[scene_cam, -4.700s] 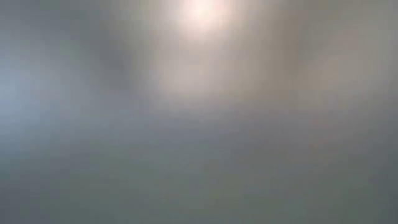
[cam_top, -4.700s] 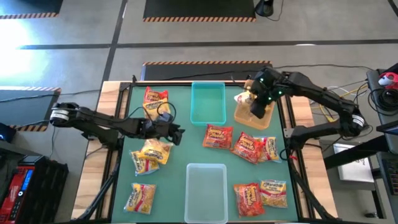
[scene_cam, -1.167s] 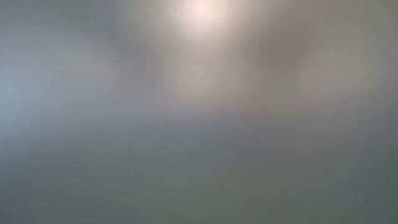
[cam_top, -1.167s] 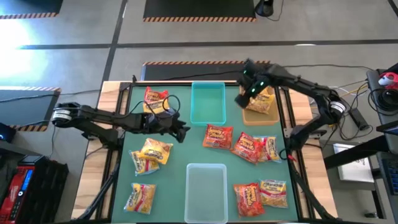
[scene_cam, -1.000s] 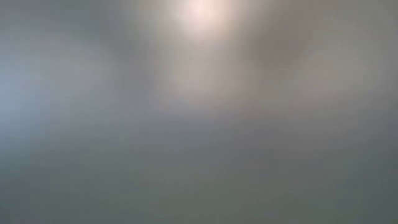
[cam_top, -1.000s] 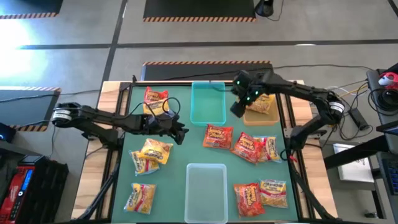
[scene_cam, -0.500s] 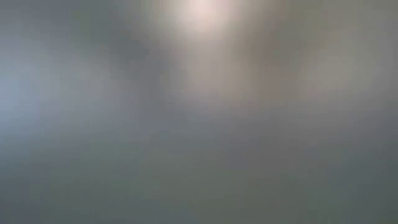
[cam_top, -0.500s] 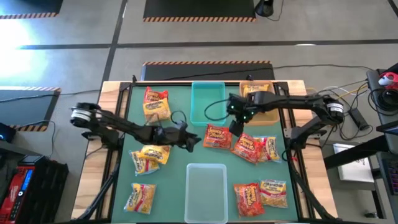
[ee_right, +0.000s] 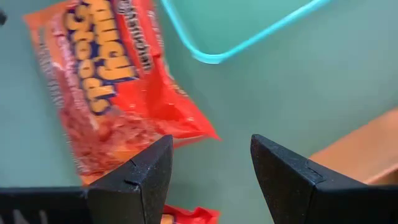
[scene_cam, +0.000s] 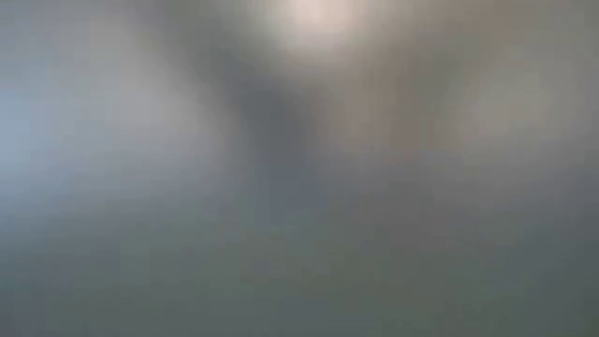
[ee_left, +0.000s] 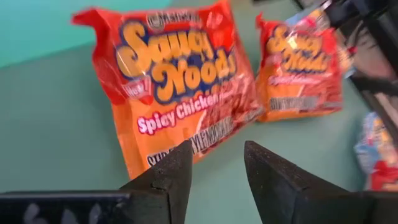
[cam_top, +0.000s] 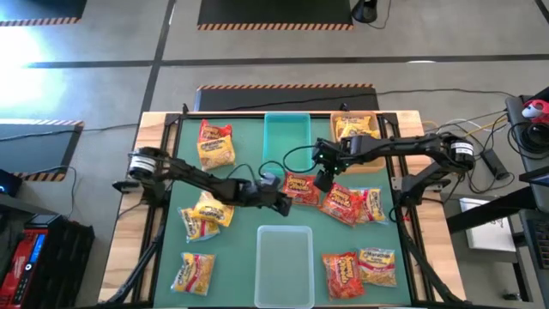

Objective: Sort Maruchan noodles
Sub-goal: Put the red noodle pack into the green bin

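Maruchan noodle packets lie flat on the green mat. Several red ones lie at the middle right: (cam_top: pixel 302 187), (cam_top: pixel 343 203), (cam_top: pixel 343 270). Yellow ones lie on the left: (cam_top: pixel 214 142), (cam_top: pixel 208 210), (cam_top: pixel 193 273). One more lies in the tan bin (cam_top: pixel 356 159). My left gripper (cam_top: pixel 279 203) (ee_left: pixel 217 168) is open, just short of the near edge of the red "Saucy Noods" packet (ee_left: pixel 180 81). My right gripper (cam_top: pixel 324 180) (ee_right: pixel 211 168) is open above that packet's other end (ee_right: pixel 106 81). The low view shows only blur.
A teal bin (cam_top: pixel 287 142) stands at the far middle; its corner (ee_right: pixel 211 57) shows by my right gripper. A clear bin (cam_top: pixel 285 253) stands at the near middle. More packets (cam_top: pixel 373 206) (cam_top: pixel 377 264) lie to the right, and another red packet (ee_left: pixel 301 68) is beyond my left gripper.
My left gripper has reached toward the table's right and sunk, coming up to the red packet in the middle. My right gripper has come away from the tan bin toward the near edge and down, over the same packet. A yellow packet has gone into the tan bin; no other packet has moved.
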### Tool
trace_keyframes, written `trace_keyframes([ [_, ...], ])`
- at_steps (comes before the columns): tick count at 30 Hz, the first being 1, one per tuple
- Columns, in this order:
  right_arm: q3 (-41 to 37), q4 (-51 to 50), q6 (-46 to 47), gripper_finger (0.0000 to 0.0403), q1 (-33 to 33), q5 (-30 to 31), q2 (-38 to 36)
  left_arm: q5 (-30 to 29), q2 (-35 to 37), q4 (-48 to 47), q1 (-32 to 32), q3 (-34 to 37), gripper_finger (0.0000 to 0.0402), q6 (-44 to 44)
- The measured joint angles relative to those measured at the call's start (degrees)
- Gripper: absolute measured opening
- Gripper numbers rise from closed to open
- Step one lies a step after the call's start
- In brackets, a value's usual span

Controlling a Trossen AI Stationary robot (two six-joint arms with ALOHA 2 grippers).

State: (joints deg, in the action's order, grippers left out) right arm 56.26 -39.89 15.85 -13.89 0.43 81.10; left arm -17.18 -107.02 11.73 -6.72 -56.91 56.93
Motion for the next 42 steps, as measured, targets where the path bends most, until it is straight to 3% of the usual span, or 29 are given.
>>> trace_keyframes([
  [6, -0.6, 3.0, -0.9, 0.0203, -0.5, 1.7, 0.0, 0.2, -4.7, -6.7, 0.2, -6.6, 0.0119, -0.5],
  [18, -0.8, 8.1, -6.4, 0.0203, -1.6, 0.5, 0.0, 0.3, -9.7, -8.3, 2.0, -8.1, 0.0117, 2.0],
  [32, -0.9, 8.1, -5.3, 0.0203, -6.5, -17.6, 1.6, 0.7, -9.8, -13.4, 2.1, -7.7, 0.0099, 3.6],
  [37, -1.2, 8.1, -5.3, 0.0203, -7.5, -19.5, 1.6, 1.0, -9.8, -13.4, 2.1, -7.7, 0.0099, 3.6],
  [42, -1.6, 9.5, -2.5, 0.0203, -8.2, -25.4, 1.6, 1.1, -9.8, -13.6, 2.2, -7.6, 0.0099, 3.6],
])
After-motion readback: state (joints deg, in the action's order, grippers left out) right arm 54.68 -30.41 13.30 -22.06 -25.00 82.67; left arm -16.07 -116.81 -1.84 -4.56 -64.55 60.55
